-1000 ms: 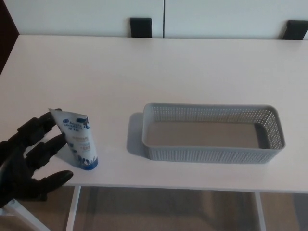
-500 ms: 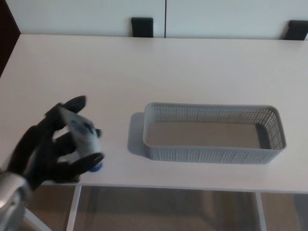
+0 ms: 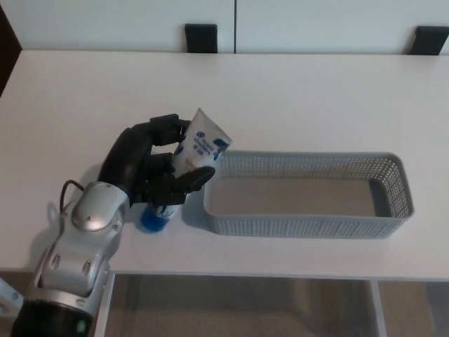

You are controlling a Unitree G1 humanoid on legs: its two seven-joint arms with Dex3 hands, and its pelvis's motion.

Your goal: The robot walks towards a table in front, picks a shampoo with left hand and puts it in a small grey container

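**Shampoo tube (image 3: 201,142) carried right, up to the grey container (image 3: 302,226)**

Since half a second ago, the left hand (image 3: 151,168) has brought the tube across the white counter (image 3: 280,91), from near the front-left edge to just beside the container's left end. The black fingers (image 3: 163,128) are clamped around the tube's middle. The tube leans, its crimped end up and towards the container and its blue cap (image 3: 151,221) low by the wrist. Whether the cap touches the counter cannot be told.

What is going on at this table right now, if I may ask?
The robot's left hand is closed around a white-and-blue shampoo tube, tilted with its blue cap downward, beside the left end of the empty grey mesh container on the white table. The tube is not in the container yet.
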